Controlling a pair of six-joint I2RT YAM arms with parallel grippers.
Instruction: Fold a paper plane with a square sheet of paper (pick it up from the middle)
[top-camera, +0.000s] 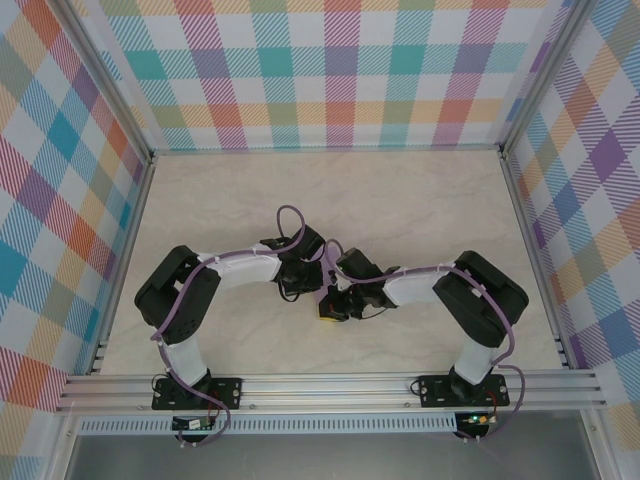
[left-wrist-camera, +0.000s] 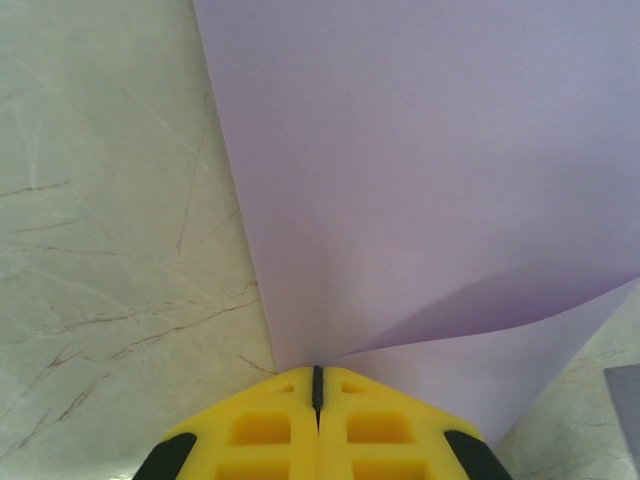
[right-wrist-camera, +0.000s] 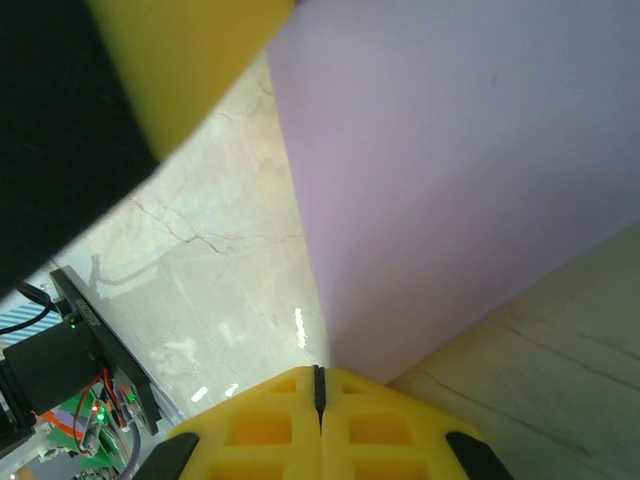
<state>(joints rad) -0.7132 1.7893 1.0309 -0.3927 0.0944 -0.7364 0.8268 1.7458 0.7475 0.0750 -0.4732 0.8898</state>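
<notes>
The lavender square sheet of paper (left-wrist-camera: 420, 180) rises from the tips of my left gripper (left-wrist-camera: 317, 372), which is shut on its edge; one layer curls over another at the lower right. My right gripper (right-wrist-camera: 319, 372) is shut on the same sheet (right-wrist-camera: 450, 180), which fans away from its jaws. From above, both grippers meet at the table's middle, left gripper (top-camera: 300, 285) and right gripper (top-camera: 340, 302) close together, with a sliver of the paper (top-camera: 327, 298) between them. A yellow finger (right-wrist-camera: 190, 60) of the left gripper shows blurred in the right wrist view.
The pale marble table (top-camera: 400, 200) is bounded by checked walls on three sides and an aluminium rail (top-camera: 330, 388) at the near edge. A circuit board (right-wrist-camera: 95, 400) near an arm base sits at the lower left of the right wrist view.
</notes>
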